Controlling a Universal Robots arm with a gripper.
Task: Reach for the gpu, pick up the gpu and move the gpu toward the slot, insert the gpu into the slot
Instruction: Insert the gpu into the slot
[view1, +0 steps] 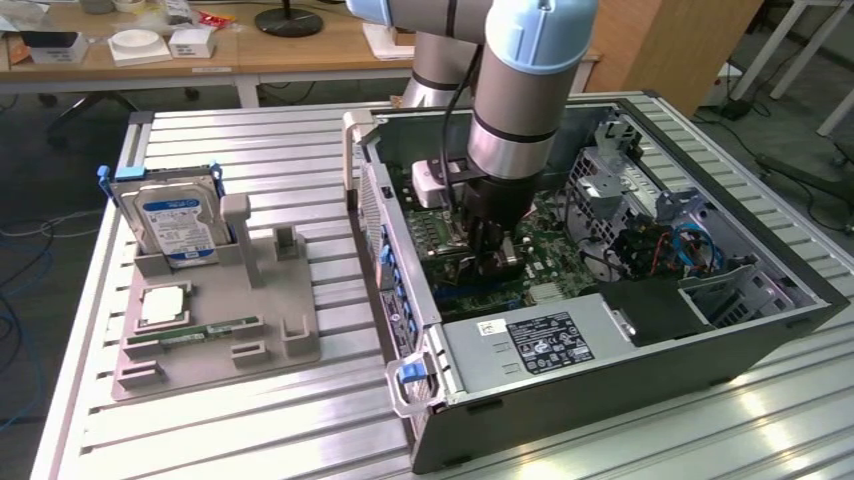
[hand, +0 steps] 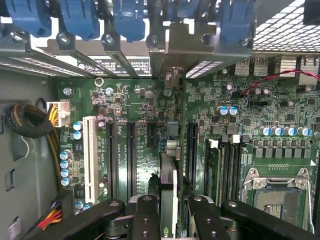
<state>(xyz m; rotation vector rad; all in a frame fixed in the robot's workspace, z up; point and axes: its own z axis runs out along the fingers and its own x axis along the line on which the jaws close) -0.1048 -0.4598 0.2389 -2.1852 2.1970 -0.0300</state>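
Tool (hand: 167, 212) grips gpu (hand: 169, 170) edge-on inside computer case (view1: 747, 335); over motherboard (hand: 235, 125).

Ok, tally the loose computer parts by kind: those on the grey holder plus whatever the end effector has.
Hard drive: 1
Processor chip: 1
Memory stick: 1
gpu, gripped by the end effector: 1
Total: 4

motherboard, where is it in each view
Exterior view: the motherboard lies on the floor of the open computer case, under the arm.
Wrist view: the green board spreads out beyond the gripper, with its slots running away from the camera.
Shared landmark: the gripper, shut on the edge-on gpu.
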